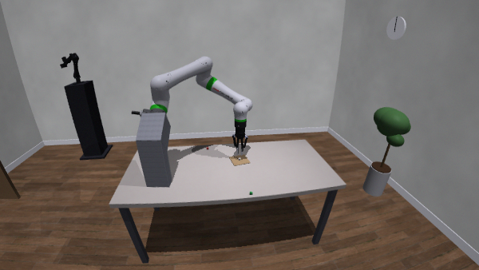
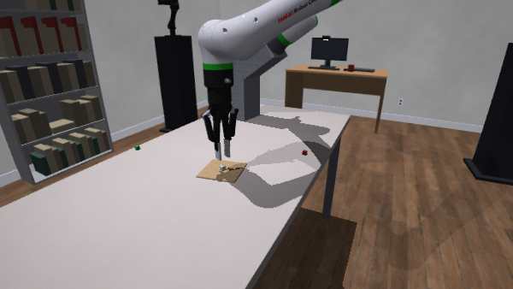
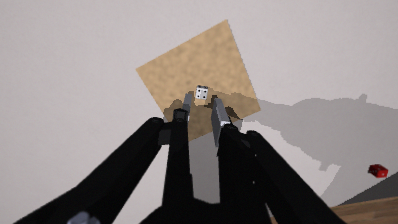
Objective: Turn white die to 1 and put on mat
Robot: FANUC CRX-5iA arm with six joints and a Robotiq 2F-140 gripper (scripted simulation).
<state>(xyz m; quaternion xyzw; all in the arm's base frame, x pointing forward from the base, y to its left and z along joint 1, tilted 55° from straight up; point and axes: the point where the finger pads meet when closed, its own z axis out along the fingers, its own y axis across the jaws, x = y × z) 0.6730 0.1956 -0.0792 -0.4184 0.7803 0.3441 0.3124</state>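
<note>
Over the tan mat [image 1: 244, 162] [image 2: 207, 171] [image 3: 200, 60], claw [image 1: 239, 150] [image 2: 222, 153] [image 3: 201, 106] points down, released: fingers part-way apart, nothing gripped. White die [image 1: 239, 158] [image 2: 222, 168] [image 3: 201, 92] sits on the mat, inside its edges, looks flat; wrist view has four pips on the upper face, so 1 not on top. Die is just beyond the fingertips in wrist view, apart from both. Arm [image 1: 184, 73] [image 2: 256, 30] reaches out from grey pedestal [image 1: 153, 160] [image 2: 252, 94]; its shadow falls across part of the mat and worktop [image 1: 279, 168] [image 2: 150, 214] [image 3: 60, 75]. Red die [image 1: 207, 148] [image 2: 304, 152] [image 3: 378, 171] on worktop, off the mat, near one long edge. Green die [image 1: 251, 193] [image 2: 137, 148] by the opposite long edge, well apart from the mat, outside wrist view. Top numbers on red and green: too small to read.
</note>
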